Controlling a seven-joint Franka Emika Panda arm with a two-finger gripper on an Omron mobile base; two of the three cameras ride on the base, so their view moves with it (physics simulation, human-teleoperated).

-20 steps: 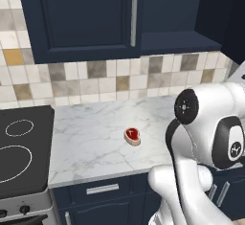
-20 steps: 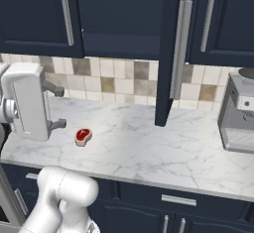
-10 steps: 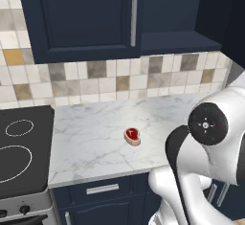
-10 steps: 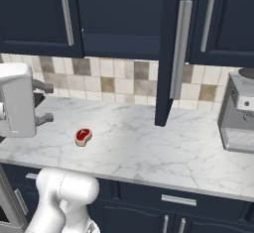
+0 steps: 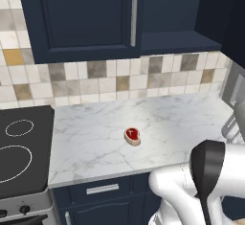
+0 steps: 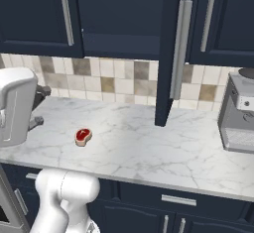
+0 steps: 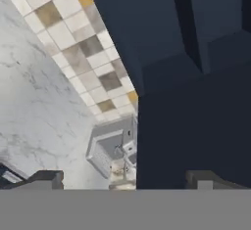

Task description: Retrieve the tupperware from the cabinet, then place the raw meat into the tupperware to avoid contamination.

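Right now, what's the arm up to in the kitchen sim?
Nothing is being held. The raw meat lies alone on the marble counter, untouched. One door of the navy cabinet stands open, seen edge-on from the right base view. No container is in sight. The hand is open, its fingertips wide apart, pointed at the dark cabinet front with the coffee machine below.

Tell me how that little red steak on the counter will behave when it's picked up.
The steak is small and looks light, so lifting it should take little effort. It lies flat and low on the smooth marble counter, so it may slide rather than roll. Stiffness cannot be judged from these views.
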